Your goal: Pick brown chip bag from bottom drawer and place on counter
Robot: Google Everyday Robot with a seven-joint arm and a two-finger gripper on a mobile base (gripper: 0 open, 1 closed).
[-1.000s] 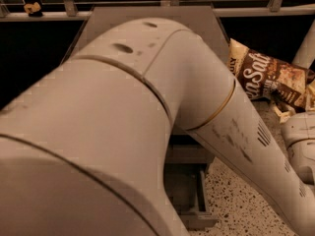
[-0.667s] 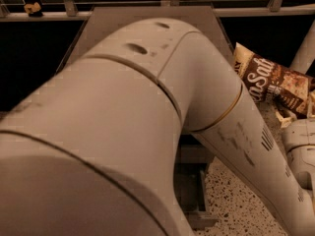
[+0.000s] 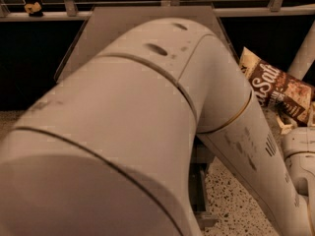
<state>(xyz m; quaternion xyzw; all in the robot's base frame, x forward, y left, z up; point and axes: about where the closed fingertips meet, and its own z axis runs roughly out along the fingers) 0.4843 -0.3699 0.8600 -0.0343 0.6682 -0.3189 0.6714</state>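
Dim, warm-tinted light; hand (image 3: 288,125) shadowed at right edge.

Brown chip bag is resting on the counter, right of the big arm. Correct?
No. Camera view shows the brown chip bag over the counter, not resting on it, held by the pincer; it is right of the arm.

Robot arm (image 3: 147,132) is blocking most of the tabletop (image 3: 123,23) and bottom drawer (image 3: 201,200); end effector (image 3: 289,124), low right under the brown chip bag (image 3: 280,87), is getting cropped by the right edge.
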